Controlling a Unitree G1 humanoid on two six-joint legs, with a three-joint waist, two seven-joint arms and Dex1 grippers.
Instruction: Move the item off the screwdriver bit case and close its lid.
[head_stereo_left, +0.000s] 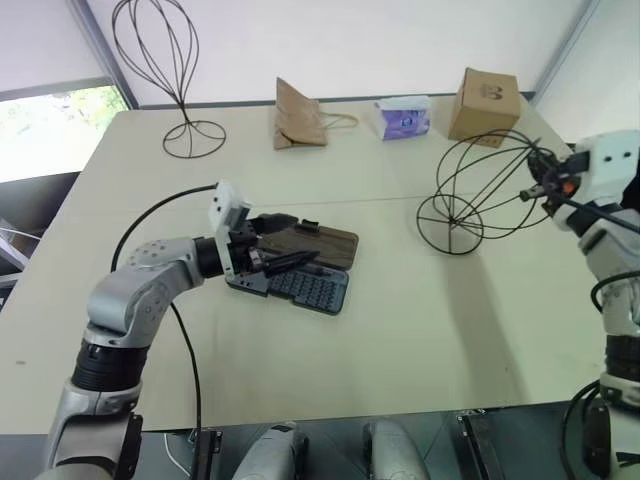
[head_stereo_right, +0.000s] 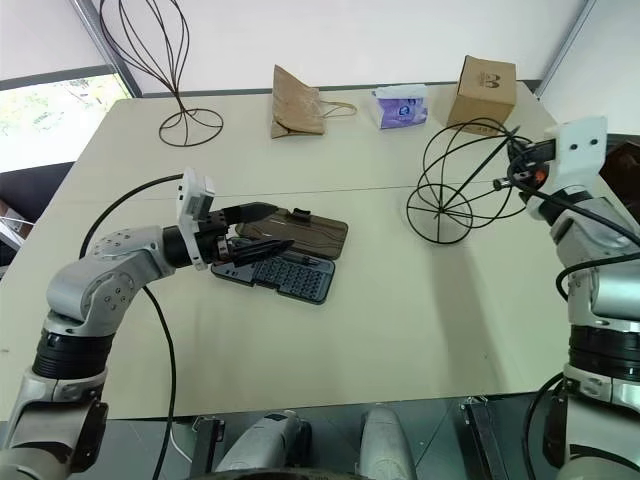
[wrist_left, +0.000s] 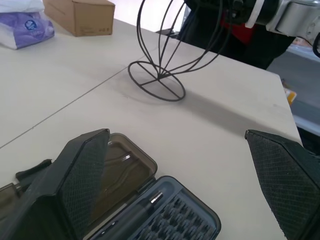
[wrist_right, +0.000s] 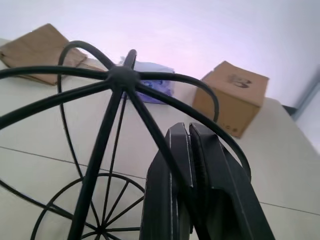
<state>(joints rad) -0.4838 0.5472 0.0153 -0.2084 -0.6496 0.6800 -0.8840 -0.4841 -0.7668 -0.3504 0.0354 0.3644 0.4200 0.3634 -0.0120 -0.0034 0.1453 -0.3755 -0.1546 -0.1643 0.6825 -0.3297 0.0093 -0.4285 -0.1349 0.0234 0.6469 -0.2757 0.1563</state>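
I read the right jaws (wrist_right: 192, 150) as clenched on a hoop of the wire globe stand (head_stereo_left: 480, 190); the contact point is partly masked by the fingers, so the exact hoop is uncertain. The stand is tilted, its ring base touching the surface (head_stereo_left: 400, 340) at the near edge only, well to the right of the screwdriver bit case (head_stereo_left: 305, 285) and apart from it. The left jaws (head_stereo_right: 262, 230) are released, fingers spread wide and level, positioned over the case's left end. The case lies open on the surface, bit rows exposed. Its lid (head_stereo_left: 320, 243) is folded back flat on the far side. Along the far edge: a taller wire stand (head_stereo_left: 165, 60), a paper bag (head_stereo_left: 298, 118), a tissue pack (head_stereo_left: 405, 118), a cardboard box (head_stereo_left: 485, 105).
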